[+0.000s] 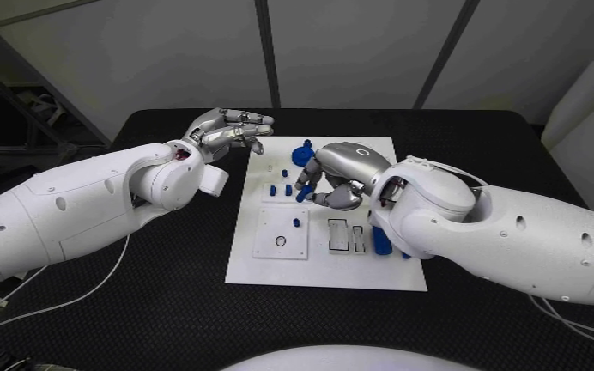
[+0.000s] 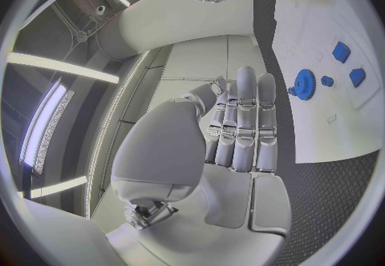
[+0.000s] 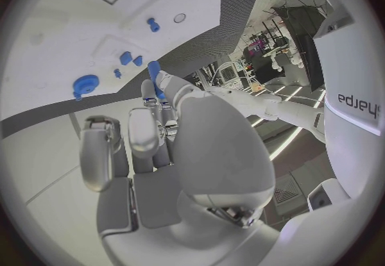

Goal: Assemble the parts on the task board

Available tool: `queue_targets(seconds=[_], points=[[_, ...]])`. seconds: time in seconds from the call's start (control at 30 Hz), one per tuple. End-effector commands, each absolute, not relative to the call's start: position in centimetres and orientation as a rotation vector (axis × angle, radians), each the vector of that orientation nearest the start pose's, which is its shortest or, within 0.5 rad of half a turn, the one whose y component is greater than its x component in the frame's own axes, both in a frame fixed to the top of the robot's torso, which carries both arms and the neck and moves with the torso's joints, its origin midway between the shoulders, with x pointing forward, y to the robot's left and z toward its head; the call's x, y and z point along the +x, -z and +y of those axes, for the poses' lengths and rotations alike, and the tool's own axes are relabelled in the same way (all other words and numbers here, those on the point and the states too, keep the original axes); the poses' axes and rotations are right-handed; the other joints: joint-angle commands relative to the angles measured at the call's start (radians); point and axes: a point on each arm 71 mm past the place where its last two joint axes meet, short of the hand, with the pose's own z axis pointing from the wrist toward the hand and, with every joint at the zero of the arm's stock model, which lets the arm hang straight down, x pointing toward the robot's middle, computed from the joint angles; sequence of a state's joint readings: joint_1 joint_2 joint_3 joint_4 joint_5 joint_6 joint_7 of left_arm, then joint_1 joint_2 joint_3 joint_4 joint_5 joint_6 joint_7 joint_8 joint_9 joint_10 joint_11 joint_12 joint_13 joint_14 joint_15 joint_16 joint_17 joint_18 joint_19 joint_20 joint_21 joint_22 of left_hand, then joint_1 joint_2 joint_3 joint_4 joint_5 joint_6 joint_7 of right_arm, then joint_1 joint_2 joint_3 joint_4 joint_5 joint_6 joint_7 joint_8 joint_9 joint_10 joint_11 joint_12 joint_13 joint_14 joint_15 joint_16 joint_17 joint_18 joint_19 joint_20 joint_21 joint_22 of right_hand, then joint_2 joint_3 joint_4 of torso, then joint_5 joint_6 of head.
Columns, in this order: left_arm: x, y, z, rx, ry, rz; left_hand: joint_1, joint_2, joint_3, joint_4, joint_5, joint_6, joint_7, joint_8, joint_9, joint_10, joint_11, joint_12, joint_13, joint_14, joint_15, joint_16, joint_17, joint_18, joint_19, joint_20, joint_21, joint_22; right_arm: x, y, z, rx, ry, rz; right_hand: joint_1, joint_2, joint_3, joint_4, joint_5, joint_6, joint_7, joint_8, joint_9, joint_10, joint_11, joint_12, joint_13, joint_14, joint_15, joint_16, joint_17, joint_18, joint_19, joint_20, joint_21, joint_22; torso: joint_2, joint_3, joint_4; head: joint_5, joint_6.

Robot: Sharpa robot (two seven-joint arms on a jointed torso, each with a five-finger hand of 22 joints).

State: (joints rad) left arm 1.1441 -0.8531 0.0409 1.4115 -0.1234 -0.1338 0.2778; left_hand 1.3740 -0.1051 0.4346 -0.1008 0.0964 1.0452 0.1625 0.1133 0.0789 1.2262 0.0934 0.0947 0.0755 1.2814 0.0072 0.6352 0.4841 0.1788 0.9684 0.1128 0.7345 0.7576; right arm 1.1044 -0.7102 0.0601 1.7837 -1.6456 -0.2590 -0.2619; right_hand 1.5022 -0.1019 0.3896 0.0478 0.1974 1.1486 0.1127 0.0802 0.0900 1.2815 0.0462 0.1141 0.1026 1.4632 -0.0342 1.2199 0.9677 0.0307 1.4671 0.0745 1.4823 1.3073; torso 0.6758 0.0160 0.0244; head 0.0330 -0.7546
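Board [image 1: 324,272] lies flat in the middle of the black table [image 1: 495,135], a white plate with shallow cut-outs in its near half. Small blue parts stand on its far half: a gear [image 1: 301,155] toward the far edge, and a few pegs [image 1: 280,188] between the gear and the cut-outs. In the left wrist view the gear [image 2: 304,83] sits beside two small blocks [image 2: 342,52] and a round peg [image 2: 326,80]. Another blue part [image 1: 381,240] lies at the board's right side, partly hidden beneath the right forearm.

Right hand [image 1: 336,175] hangs over the board's far middle, fingers curled downward, with a slim blue part [image 3: 154,77] pinched at its fingertips [image 3: 148,94]; the right wrist view shows that piece poking out past the fingers, above the board [image 3: 48,54], with the gear [image 3: 83,84] and pegs [image 3: 126,58] beyond it.

Left hand [image 1: 229,135] is raised off the board's far left corner, just beside its edge. Its fingers [image 2: 244,118] lie straight and close together, the palm bare, holding nothing.
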Motion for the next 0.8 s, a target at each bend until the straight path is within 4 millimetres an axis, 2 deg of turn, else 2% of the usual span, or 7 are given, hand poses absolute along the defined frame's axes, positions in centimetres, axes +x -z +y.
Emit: queue_targets(seconds=[0.03,0.13,0.2,0.3,0.4,0.67,0.8], points=[[50.5,18.9,23.7,-1.07,1.552,1.545,-0.001,0.009,0.001,-0.006,0.004,0.004,-0.001,-0.002,0.001,-0.004,-0.003,-0.002,0.001,0.004,-0.001,-0.004,0.001,0.005,0.007,0.0,-0.007,-0.002,40.9,16.1,-5.8,-0.411,-0.912,1.556,-0.014,0.001,0.002,-0.005,0.004,-0.001,0.004,-0.005,0.001,0.001,0.0,-0.005,0.0,0.006,-0.003,-0.001,-0.002,-0.007,0.057,-0.005,0.0,0.19,0.0,-0.0034,0.005,0.004,-0.003],[50.6,18.9,23.6,-1.071,1.551,1.546,-0.001,0.009,0.001,-0.006,0.004,0.004,-0.001,-0.002,0.001,-0.004,-0.003,-0.002,0.001,0.004,-0.001,-0.004,0.001,0.005,0.007,0.0,-0.007,-0.002,40.6,16.9,-4.5,-0.441,-0.937,1.57,-0.021,-0.001,0.003,-0.006,0.005,-0.004,0.005,-0.008,0.001,0.0,0.001,-0.01,0.0,0.006,-0.002,-0.001,-0.003,-0.007,0.057,-0.004,0.0,0.19,0.002,-0.0027,0.0013,0.025,-0.005],[50.6,18.9,23.5,-1.072,1.552,1.548,-0.001,0.009,0.001,-0.007,0.004,0.004,0.0,-0.002,0.001,-0.004,-0.003,-0.002,0.001,0.004,-0.001,-0.004,0.001,0.005,0.007,0.0,-0.007,-0.002,40.5,17.5,-3.9,-0.46,-0.945,1.586,-0.021,-0.001,0.003,-0.006,0.005,-0.004,0.005,-0.008,0.001,0.0,0.001,-0.01,0.0,0.006,-0.002,-0.001,-0.003,-0.007,0.057,-0.004,0.0,0.19,0.002,-0.0022,0.0018,0.029,-0.007],[50.6,18.9,23.4,-1.071,1.555,1.549,-0.001,0.009,0.001,-0.007,0.004,0.004,0.0,-0.002,0.001,-0.004,-0.003,-0.002,0.001,0.004,-0.001,-0.004,0.001,0.005,0.007,0.0,-0.007,-0.002,40.3,18.6,-3.1,-0.497,-0.951,1.621,-0.026,-0.002,0.005,-0.007,0.005,-0.005,0.006,-0.01,0.001,-0.002,0.002,-0.014,0.0,0.005,-0.001,-0.003,-0.005,-0.006,0.056,-0.003,-0.002,0.189,0.001,-0.0034,0.0047,0.032,-0.013],[50.6,18.9,23.5,-1.07,1.555,1.546,-0.001,0.009,0.001,-0.007,0.004,0.004,0.0,-0.002,0.001,-0.004,-0.003,-0.002,0.001,0.004,-0.001,-0.004,0.001,0.005,0.007,0.0,-0.007,-0.002,40.1,19.5,-2.8,-0.522,-0.951,1.653,-0.033,-0.003,0.006,-0.007,0.004,-0.008,0.007,-0.012,0.001,-0.005,0.004,-0.02,0.0,0.005,0.0,-0.002,-0.005,-0.006,0.056,-0.002,-0.002,0.189,0.001,-0.0016,0.0006,0.045,-0.019],[50.6,18.9,23.7,-1.07,1.554,1.541,-0.001,0.009,0.001,-0.007,0.004,0.004,0.0,-0.002,0.001,-0.004,-0.003,-0.002,0.001,0.004,-0.001,-0.004,0.001,0.005,0.007,0.0,-0.007,-0.002,40.1,20.8,-2.8,-0.554,-0.924,1.714,-0.035,-0.003,0.006,-0.007,0.004,-0.008,0.007,-0.012,0.001,-0.005,0.004,-0.022,0.001,0.005,0.0,-0.001,-0.003,-0.007,0.057,-0.002,0.0,0.19,0.002,0.0006,0.0018,0.05,-0.027],[50.6,18.9,23.7,-1.069,1.554,1.541,-0.002,0.009,0.001,-0.007,0.004,0.004,0.0,-0.002,0.001,-0.004,-0.003,-0.002,0.001,0.003,-0.001,-0.005,0.001,0.005,0.007,0.0,-0.007,-0.002,40.1,21.2,-2.8,-0.566,-0.909,1.734,-0.038,-0.001,0.008,-0.007,0.004,-0.007,0.007,-0.012,0.002,-0.005,0.004,-0.023,0.001,0.006,0.0,0.001,0.001,-0.007,0.057,-0.002,0.001,0.191,0.001,-0.0001,0.0013,0.05,-0.029]])
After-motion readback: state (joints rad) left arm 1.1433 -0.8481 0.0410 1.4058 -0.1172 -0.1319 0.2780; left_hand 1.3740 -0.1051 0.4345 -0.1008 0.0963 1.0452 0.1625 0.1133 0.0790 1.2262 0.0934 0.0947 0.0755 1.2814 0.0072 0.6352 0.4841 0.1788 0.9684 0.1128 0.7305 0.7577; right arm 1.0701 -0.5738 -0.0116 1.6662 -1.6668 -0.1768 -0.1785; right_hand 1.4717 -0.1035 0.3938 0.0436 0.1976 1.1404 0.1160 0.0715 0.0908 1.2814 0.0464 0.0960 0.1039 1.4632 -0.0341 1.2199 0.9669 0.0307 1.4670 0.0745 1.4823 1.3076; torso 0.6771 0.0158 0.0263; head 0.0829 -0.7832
